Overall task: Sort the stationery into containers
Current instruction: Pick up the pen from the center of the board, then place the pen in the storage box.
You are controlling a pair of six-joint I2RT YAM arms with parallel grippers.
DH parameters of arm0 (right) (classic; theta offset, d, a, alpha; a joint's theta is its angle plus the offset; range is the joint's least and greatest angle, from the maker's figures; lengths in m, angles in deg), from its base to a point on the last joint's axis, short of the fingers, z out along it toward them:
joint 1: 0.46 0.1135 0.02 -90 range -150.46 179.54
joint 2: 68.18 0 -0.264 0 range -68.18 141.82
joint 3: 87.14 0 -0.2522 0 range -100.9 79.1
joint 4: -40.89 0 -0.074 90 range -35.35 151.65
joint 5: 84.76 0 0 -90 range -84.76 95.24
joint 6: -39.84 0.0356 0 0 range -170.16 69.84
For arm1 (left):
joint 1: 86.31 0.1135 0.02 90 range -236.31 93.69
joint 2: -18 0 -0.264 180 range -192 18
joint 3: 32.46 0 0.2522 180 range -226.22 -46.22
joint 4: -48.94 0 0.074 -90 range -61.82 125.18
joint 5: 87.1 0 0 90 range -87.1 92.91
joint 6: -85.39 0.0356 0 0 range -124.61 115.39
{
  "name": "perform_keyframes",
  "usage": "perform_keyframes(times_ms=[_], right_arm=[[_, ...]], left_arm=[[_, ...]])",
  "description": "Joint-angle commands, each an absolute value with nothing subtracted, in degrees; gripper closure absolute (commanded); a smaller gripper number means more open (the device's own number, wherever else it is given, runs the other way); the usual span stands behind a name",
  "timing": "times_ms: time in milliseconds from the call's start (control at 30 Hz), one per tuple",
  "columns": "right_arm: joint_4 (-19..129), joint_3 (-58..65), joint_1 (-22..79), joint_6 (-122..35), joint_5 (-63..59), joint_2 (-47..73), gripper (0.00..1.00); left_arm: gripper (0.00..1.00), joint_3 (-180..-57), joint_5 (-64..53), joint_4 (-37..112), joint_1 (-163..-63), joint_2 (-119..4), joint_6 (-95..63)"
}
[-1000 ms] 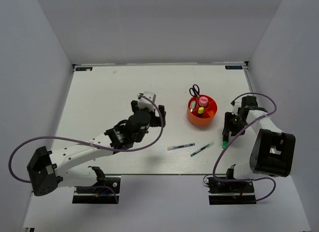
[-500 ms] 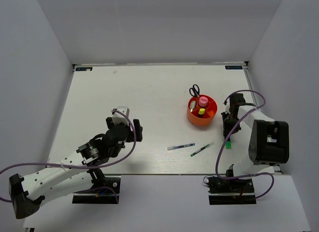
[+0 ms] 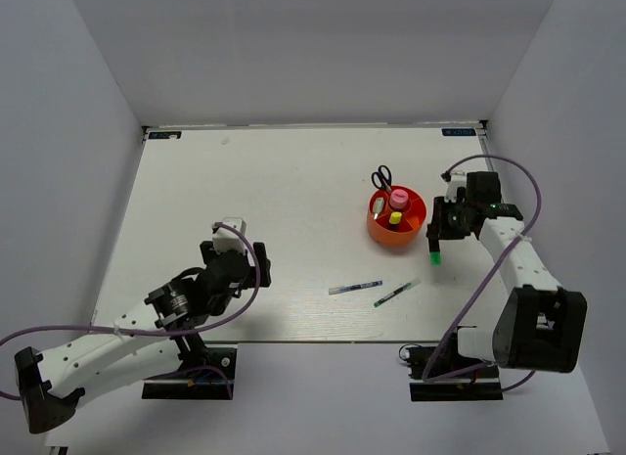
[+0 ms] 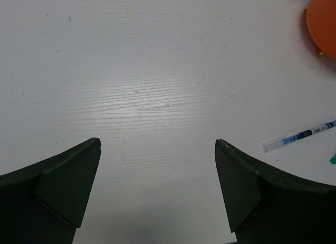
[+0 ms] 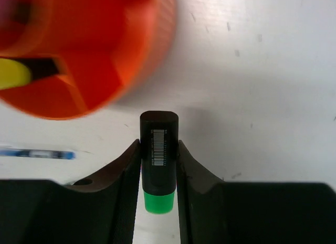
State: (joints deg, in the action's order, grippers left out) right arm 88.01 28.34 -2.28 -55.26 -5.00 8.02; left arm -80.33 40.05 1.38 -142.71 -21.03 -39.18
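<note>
Left gripper (image 4: 157, 143), jaws spread wide and empty, hangs over bare table (image 3: 245, 181) well to the near left of the orange-red cup (image 3: 396, 237). The blue-white pen (image 3: 355, 288) and green pen (image 3: 396, 295) lie just nearer than the cup, and open board runs beyond it to the far edge. Right gripper (image 5: 158, 143) is clamped on the green highlighter (image 5: 158, 170) just right of the cup, which holds scissors (image 3: 381, 176), a pink-capped glue tube (image 3: 399, 197) and a yellow highlighter (image 3: 394, 218). Since a second ago the left arm has drawn back from the cup's left side toward the near edge, and the right gripper has carried the green highlighter closer to the cup.
</note>
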Motion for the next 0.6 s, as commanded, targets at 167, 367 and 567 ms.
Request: perform_keyframes(times_ms=[167, 367, 567], right_arm=[[70.7, 28.4, -2.0, -52.6, -22.6, -1.6, 1.00], [50.4, 33.1, -1.9, -46.0, -27.9, -4.1, 1.00], [34.2, 38.8, -1.4, -38.7, -29.1, -4.3, 1.00]], left_arm=[[0.01, -81.5, 38.5, 2.2, -142.4, -24.4, -42.1], [0.01, -84.7, 37.2, 4.1, -143.3, -28.7, -41.8], [0.01, -85.0, 39.6, 4.4, -145.4, -30.3, -41.4]])
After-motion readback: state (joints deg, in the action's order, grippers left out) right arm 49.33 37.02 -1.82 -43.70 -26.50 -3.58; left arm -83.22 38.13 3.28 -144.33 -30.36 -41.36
